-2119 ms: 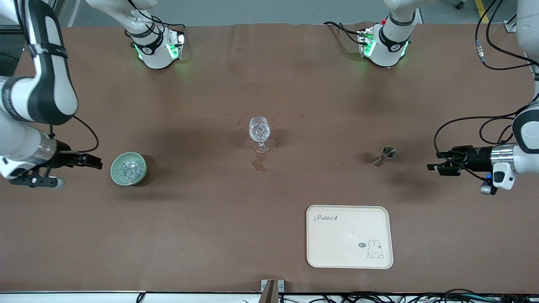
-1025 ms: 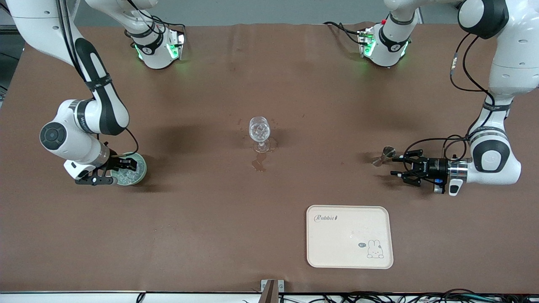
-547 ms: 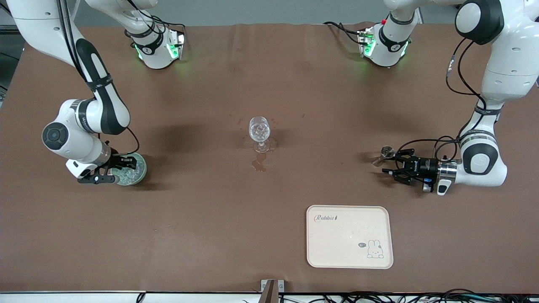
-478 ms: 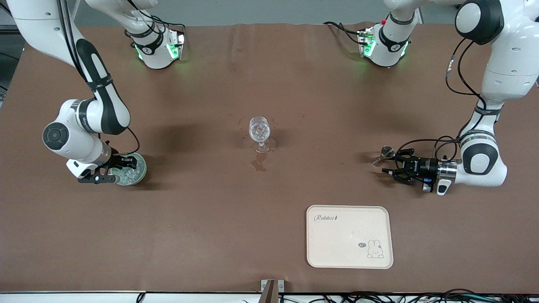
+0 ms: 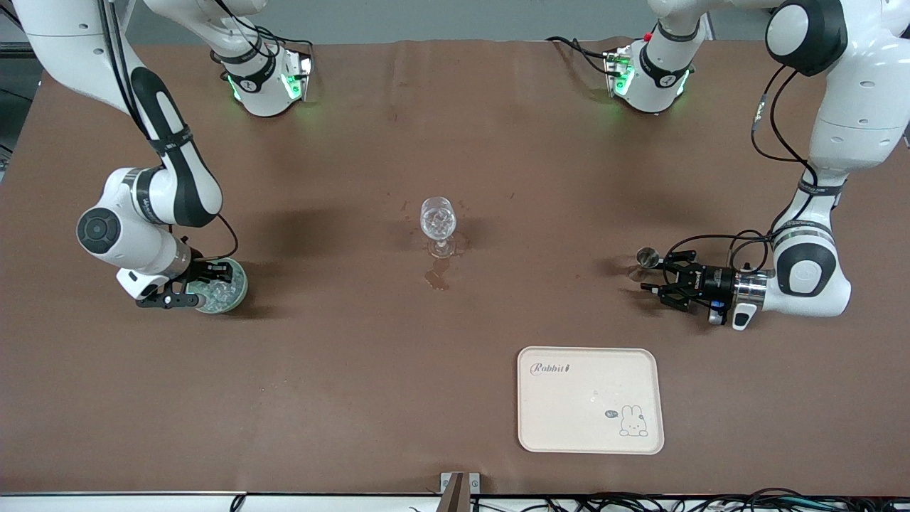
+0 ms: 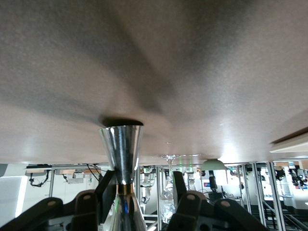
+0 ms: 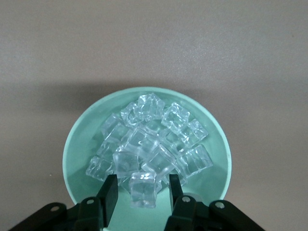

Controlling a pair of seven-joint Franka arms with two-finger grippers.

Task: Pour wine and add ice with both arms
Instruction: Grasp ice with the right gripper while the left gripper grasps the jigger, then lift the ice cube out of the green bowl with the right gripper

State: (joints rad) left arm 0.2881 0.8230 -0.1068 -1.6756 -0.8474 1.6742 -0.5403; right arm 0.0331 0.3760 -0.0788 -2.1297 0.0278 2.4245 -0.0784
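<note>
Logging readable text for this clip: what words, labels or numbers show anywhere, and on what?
"Rabbit" — printed in script on the cream tray, near its corner toward the wine glass.
A small speech-bubble mark beside the tray's rabbit drawing is too small to read.
No other text is legible in any view.

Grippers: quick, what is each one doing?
Left gripper: open, fingers on either side of the metal jigger.
Right gripper: open around one ice cube in the green bowl.

A pale green bowl (image 7: 77, 144) heaped with ice (image 7: 154, 144) is seen; one cube (image 7: 143, 190) is straddled by the right gripper (image 7: 142, 190), fingers parted.
</note>
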